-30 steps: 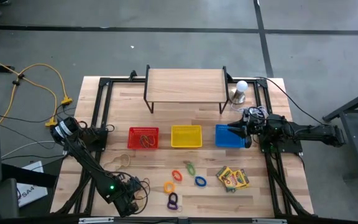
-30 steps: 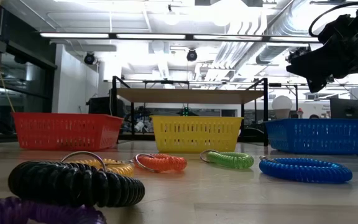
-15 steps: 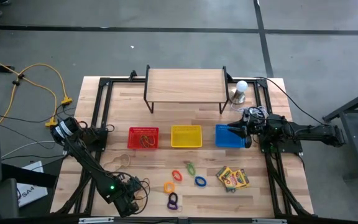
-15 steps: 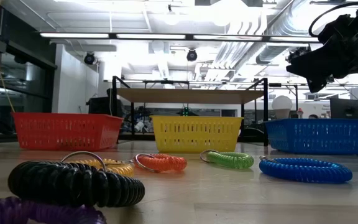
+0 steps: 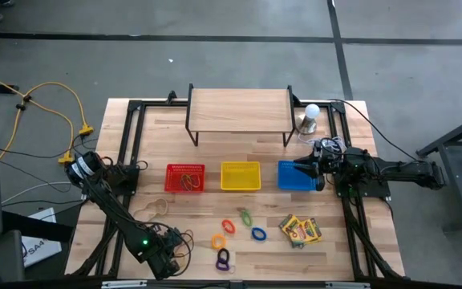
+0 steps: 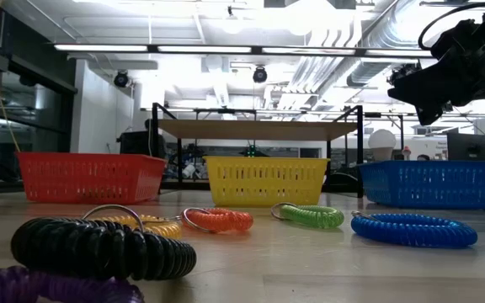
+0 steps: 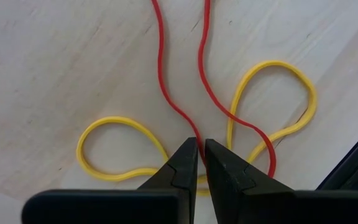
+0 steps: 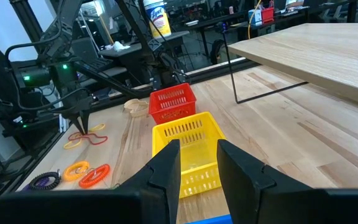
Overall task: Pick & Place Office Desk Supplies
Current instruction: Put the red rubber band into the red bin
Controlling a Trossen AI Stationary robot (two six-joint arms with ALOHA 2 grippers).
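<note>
High view, from straight above: your left gripper (image 5: pixel 169 262) sits low at the near left corner of the table, with the coiled rings just to its right, orange (image 5: pixel 218 241), purple (image 5: pixel 223 258), red-orange (image 5: pixel 228 226), green (image 5: pixel 246 216) and blue (image 5: pixel 258 234), and the crayon boxes (image 5: pixel 300 229) farther right again. Your right gripper (image 5: pixel 301 167) hangs over the blue basket (image 5: pixel 293 178), with the yellow basket (image 5: pixel 240 176) and red basket (image 5: pixel 184 177) in a row beyond its tips. Low view, level across the table: the right gripper (image 6: pixel 411 80) hovers clear above the blue basket (image 6: pixel 436 183), while a purple coil (image 6: pixel 103 247) lies nearest the lens, ahead of the orange (image 6: pixel 217 220), green (image 6: pixel 311 215) and blue (image 6: pixel 413 229) coils. Left wrist view: your left gripper (image 7: pixel 200 163) has its tips drawn almost together on the tabletop, with a red rubber band (image 7: pixel 166 81) running into the narrow slit between them; you cannot tell whether it is truly pinched. A yellow rubber band (image 7: pixel 271 99) loops out to either side of the tips, crossing under the red one. Right wrist view: your right gripper (image 8: pixel 197 165) holds nothing, its fingers set a little apart, framing the yellow basket (image 8: pixel 188 152) directly ahead, the red basket (image 8: pixel 173 103) just beyond it, and the left gripper (image 8: pixel 82 124) pointing down at the bands well past both.
</note>
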